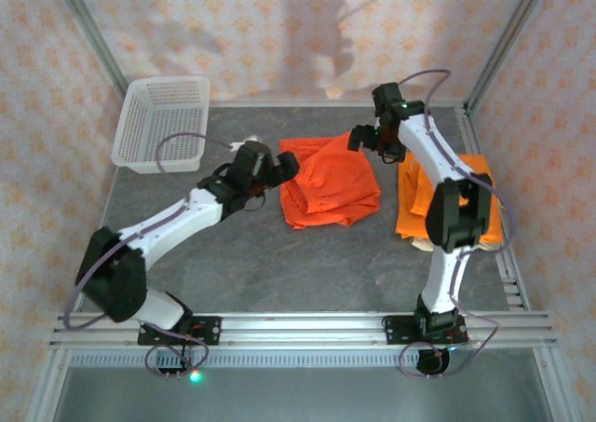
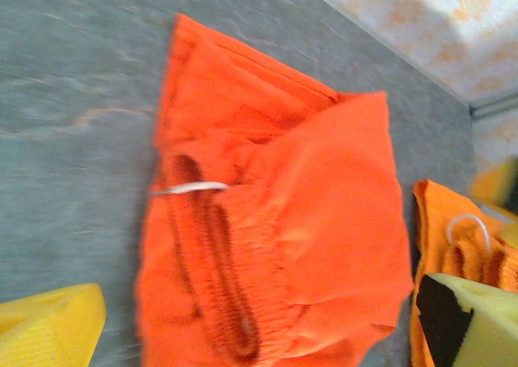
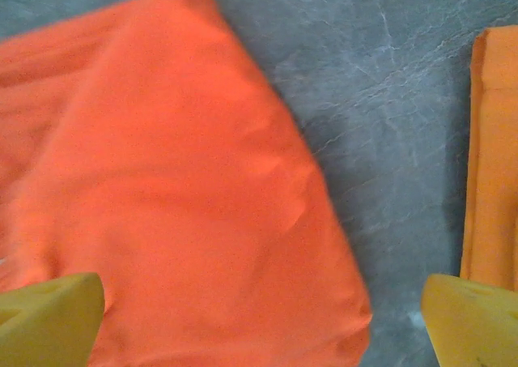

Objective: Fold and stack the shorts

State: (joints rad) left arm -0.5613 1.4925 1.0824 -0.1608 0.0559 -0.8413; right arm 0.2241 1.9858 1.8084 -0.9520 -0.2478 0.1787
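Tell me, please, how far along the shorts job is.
Done: a folded stack sits at the right. In hand: the middle shorts lie partly folded, left gripper and right gripper open by them, holding nothing. Left: finish that fold and add them to the stack.

Both arms reach forward; left hand (image 1: 287,166) and right hand (image 1: 361,141) spread wide.

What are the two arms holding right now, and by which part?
Nothing. The left end effector and the right end effector both stand open beside the middle orange shorts, gripping no cloth.
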